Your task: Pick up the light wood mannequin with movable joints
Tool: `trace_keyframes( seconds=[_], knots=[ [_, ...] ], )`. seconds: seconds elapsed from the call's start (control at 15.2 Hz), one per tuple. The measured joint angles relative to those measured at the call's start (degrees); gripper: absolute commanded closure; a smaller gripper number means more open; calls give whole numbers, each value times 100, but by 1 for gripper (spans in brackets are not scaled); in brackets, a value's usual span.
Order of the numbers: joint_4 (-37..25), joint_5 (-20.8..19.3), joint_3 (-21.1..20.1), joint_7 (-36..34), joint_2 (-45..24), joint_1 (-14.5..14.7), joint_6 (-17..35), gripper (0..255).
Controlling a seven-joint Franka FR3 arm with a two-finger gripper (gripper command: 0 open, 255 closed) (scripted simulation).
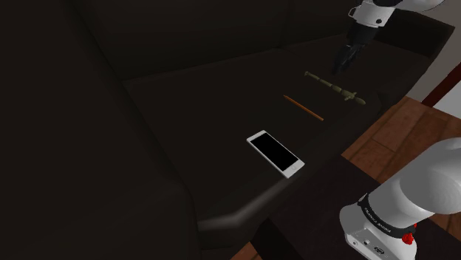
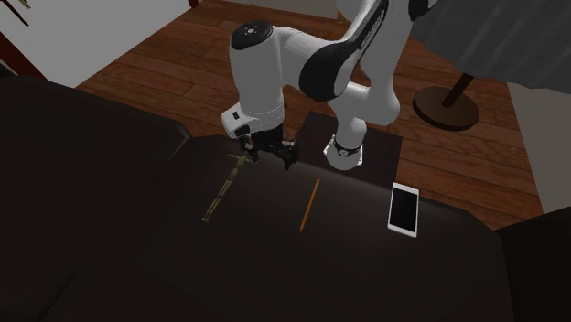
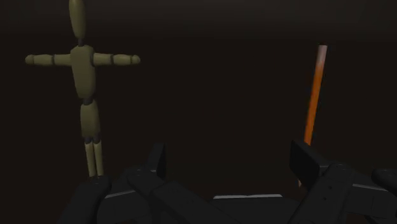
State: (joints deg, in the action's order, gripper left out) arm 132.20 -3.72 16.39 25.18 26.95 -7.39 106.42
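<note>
Light is dim. The dark flat surface is the seat of a sofa. In the wrist view, the feet of the olive-tan jointed mannequin are cut off behind the body of the all-black two-finger end effector. The near end of the thin orange stick is hidden behind one finger. Whether the mannequin lies face up or face down cannot be told. Its joints are too small to read in both exterior views.

The mannequin is laid flat on the surface, arms spread in a T, legs straight and together. In the shoulder view its long axis runs from upper left (feet) to lower right (head), so the head is pointed toward the side of the white arm base. In the second exterior view the head is at the upper end and the feet at the lower left.

The stick is laid roughly parallel to the mannequin, beside it but apart. A white-edged phone with a black screen is placed beyond the stick, well apart from the mannequin.

The end effector is held above the surface with its fingers spread wide. Nothing is gripped and nothing is touched. In the wrist view the mannequin is seen outside one finger and the stick near the other.
</note>
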Motion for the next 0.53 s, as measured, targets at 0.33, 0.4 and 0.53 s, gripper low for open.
trace_keyframes(
  seconds=[0.33,0.4,0.53],
  knots=[
    [-273,-25,427,467,-801,-104,484,0],
    [-352,-7,523,581,-989,-127,586,0],
    [-599,61,701,817,-1384,-168,705,0]
  ],
)
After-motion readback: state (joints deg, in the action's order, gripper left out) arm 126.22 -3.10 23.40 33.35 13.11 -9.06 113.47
